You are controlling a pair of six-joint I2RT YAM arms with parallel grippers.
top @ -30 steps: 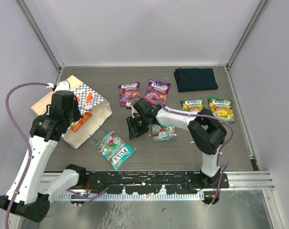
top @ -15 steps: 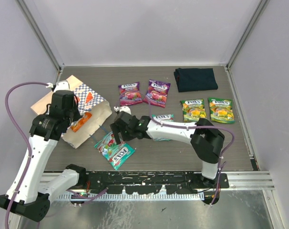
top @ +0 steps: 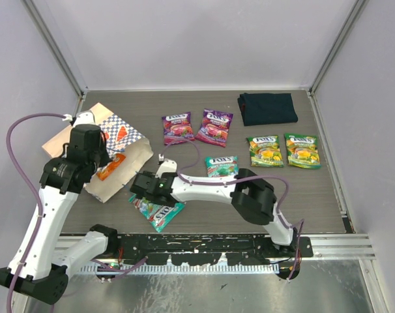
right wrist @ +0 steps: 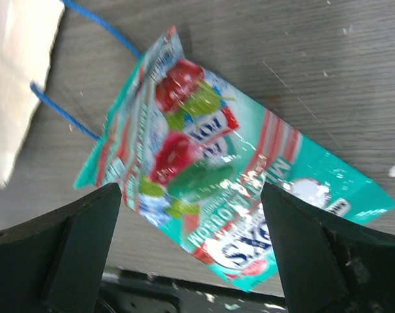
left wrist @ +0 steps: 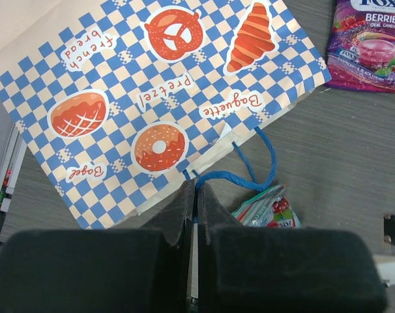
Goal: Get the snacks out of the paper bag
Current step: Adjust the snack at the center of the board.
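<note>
The cream paper bag with a blue-checked band lies at the left, its mouth facing right. My left gripper is shut on the bag's blue cord handle. An orange-red snack shows inside the mouth. My right gripper hangs open over a teal snack, which lies flat between its spread fingers in the right wrist view. Out on the table lie another teal snack, two purple snacks and two green snacks.
A folded navy cloth lies at the back right. Grey walls with metal posts close in the table on three sides. The bag's corner and its cord lie just left of the teal snack.
My right arm has swung left, from the middle teal snack to above the teal snack by the bag, and its jaws have opened wide. The left arm and bag have not moved.
</note>
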